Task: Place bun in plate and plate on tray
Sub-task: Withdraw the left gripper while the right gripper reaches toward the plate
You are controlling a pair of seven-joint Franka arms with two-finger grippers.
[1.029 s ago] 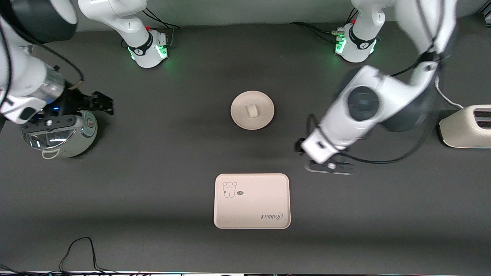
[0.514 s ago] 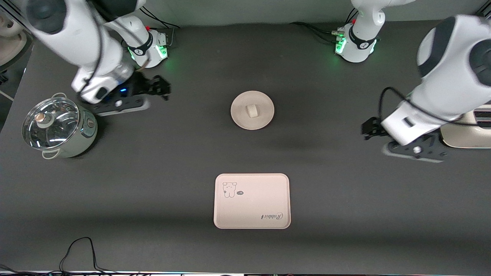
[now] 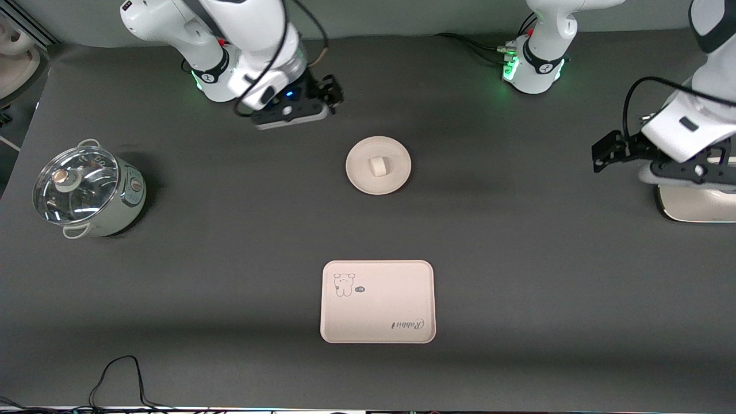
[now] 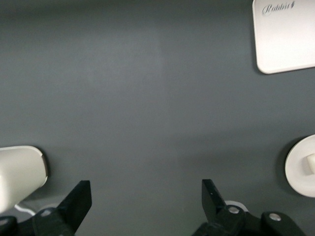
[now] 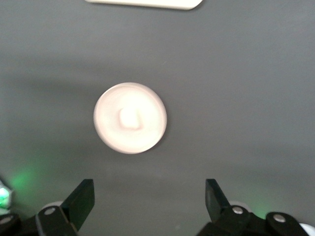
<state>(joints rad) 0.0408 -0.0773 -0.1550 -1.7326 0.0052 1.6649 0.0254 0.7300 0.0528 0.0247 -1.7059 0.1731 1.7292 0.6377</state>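
The bun point(image 3: 378, 167) lies in the middle of the round plate point(image 3: 359, 173) at the table's centre. The cream tray point(image 3: 378, 302) with the bear drawing lies nearer the front camera than the plate and has nothing on it. My right gripper point(image 3: 332, 92) hangs open and empty over the table between its arm's base and the plate. Its wrist view shows the plate point(image 5: 108, 130) with the bun point(image 5: 129, 117) and the tray's edge point(image 5: 147, 4). My left gripper point(image 3: 602, 153) is open and empty beside the toaster. Its wrist view shows a tray corner point(image 4: 285, 34) and part of the plate point(image 4: 297, 173).
A cream-white pot with a glass lid point(image 3: 86, 192) stands at the right arm's end of the table. A cream toaster point(image 3: 693, 207) stands at the left arm's end, partly under the left hand. A black cable point(image 3: 121, 376) lies near the front edge.
The right arm swung from over the pot to near its base, close to the plate. The left arm drew back from beside the tray to the toaster. Bun, plate and tray stayed put.
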